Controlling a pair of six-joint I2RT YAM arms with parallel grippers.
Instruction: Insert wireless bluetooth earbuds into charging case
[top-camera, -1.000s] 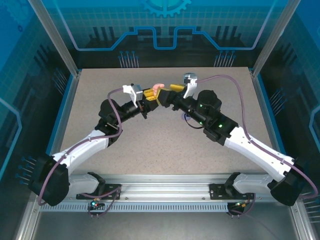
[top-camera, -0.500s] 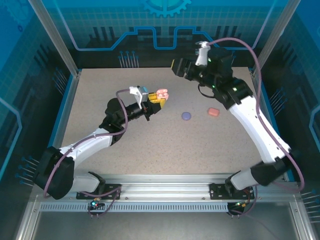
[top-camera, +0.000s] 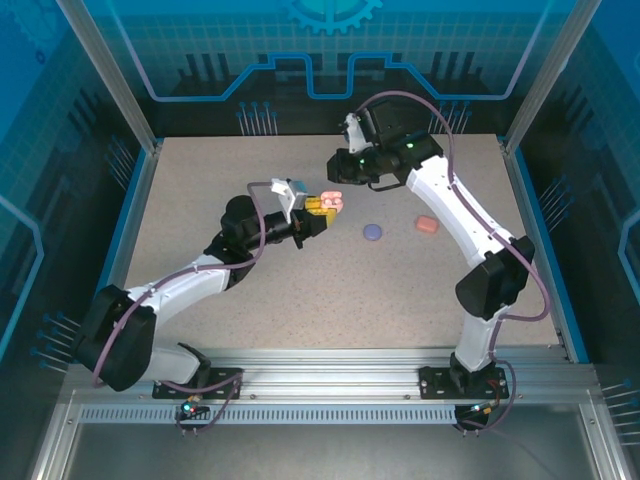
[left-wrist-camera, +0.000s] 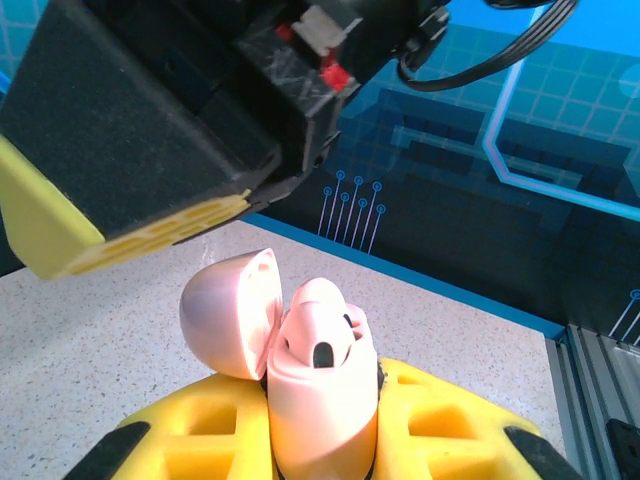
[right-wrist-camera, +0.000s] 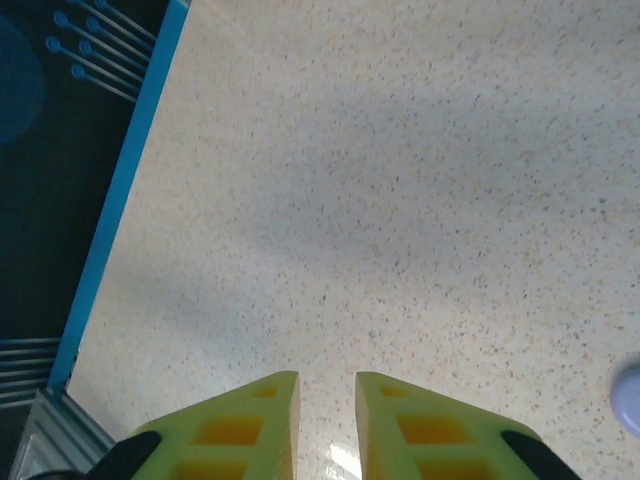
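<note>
- Top view: left gripper (top-camera: 318, 206) is clamped on an open pale pink charging case (top-camera: 331, 200), which it holds up off the table (top-camera: 200, 200) near the middle.
- Right gripper (top-camera: 334, 170) hangs just behind and above the pink case, close to it but apart from it.
- The top view also has two closed cases lying on the table to the right of the pink one: a purple case (top-camera: 373, 231) and a coral-red case (top-camera: 427, 224), near each other and not touching.
- Left wrist view gives the detail the top view is too small for: the pink case stands upright, pinched between the two yellow fingers (left-wrist-camera: 220, 430), with its lid (left-wrist-camera: 225, 315) flipped back to the left.
- In the case's open mouth there is a pale pink rounded shape with a dark oval spot. I cannot tell if that is a seated earbud or a bare well.
- The same view looks up at the right gripper's black body and one yellow finger, hanging over the case to the upper left.
- Right wrist view: the right gripper's two yellow fingers stand close with a narrow gap, and nothing is between them. Below is speckled table.
- A sliver of the purple case sits at the right edge of that view, and the table's blue border runs down the left.
</note>
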